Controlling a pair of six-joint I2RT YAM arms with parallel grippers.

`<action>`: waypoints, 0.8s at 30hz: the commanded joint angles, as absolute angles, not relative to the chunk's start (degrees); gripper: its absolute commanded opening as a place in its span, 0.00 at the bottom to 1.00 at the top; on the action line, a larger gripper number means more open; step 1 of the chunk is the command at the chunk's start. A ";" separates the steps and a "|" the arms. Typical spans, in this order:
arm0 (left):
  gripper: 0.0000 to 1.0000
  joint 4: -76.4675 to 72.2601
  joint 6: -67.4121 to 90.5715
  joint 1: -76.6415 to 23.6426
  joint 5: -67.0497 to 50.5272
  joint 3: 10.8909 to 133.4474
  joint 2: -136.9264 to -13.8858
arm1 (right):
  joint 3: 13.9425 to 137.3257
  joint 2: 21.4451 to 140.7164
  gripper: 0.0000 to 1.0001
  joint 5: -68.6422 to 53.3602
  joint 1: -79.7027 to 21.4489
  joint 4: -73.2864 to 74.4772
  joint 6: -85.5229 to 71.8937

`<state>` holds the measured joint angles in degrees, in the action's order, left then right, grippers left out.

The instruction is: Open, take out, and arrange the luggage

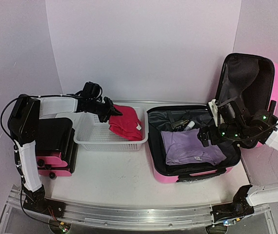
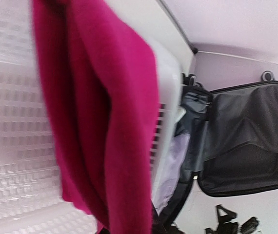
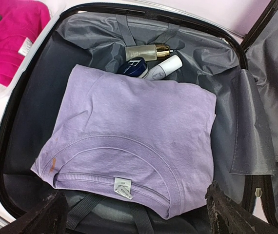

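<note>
The pink luggage [image 1: 170,178] lies open at the right of the table, its lid [image 1: 248,83] standing upright at its right side. Inside, a folded lavender shirt [image 3: 139,122] rests on the black lining, with a beige bottle [image 3: 146,51], a blue item [image 3: 134,67] and a white tube [image 3: 164,67] behind it. My right gripper [image 3: 139,214] hovers open well above the shirt, one fingertip at each side. My left gripper [image 1: 110,113] is shut on a magenta garment [image 2: 109,122], which hangs from it over the white basket [image 1: 92,136]. In the left wrist view the garment hides the fingers.
A black and pink case [image 1: 56,146] sits at the far left beside the left arm. Grey divider flaps [image 3: 248,126] hang loose along the luggage's right side. White walls close in the table at the back and sides.
</note>
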<state>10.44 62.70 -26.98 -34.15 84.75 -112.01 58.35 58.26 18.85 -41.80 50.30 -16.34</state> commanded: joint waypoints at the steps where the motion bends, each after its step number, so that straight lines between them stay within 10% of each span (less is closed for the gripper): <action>1: 0.00 15.41 51.49 -23.59 -32.54 82.59 -106.83 | 59.33 58.43 0.98 18.90 -41.75 48.25 -16.48; 4: 0.06 30.25 37.72 -22.06 -22.46 85.03 -105.66 | 59.16 58.15 0.98 18.98 -41.75 48.34 -16.59; 6: 0.38 35.77 31.90 -21.82 -16.59 86.57 -105.56 | 58.92 58.01 0.98 19.11 -41.70 48.34 -16.61; 9: 0.48 42.87 27.99 -21.90 -11.34 88.92 -105.32 | 59.28 58.81 0.98 19.07 -41.75 48.34 -16.51; 12: 0.96 46.53 26.84 -22.44 -4.52 89.00 -102.99 | 59.52 58.90 0.98 18.75 -41.75 48.36 -16.44; 19: 0.99 51.55 21.51 -28.40 14.65 95.90 -100.09 | 60.15 60.17 0.98 17.99 -41.75 48.34 -16.42; 24: 0.99 47.95 20.76 -32.66 -0.11 96.35 -100.13 | 60.39 60.22 0.98 18.31 -41.75 48.34 -16.46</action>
<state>49.45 23.38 -30.24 7.66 94.78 -102.02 58.35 60.36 18.26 -41.80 50.30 -16.34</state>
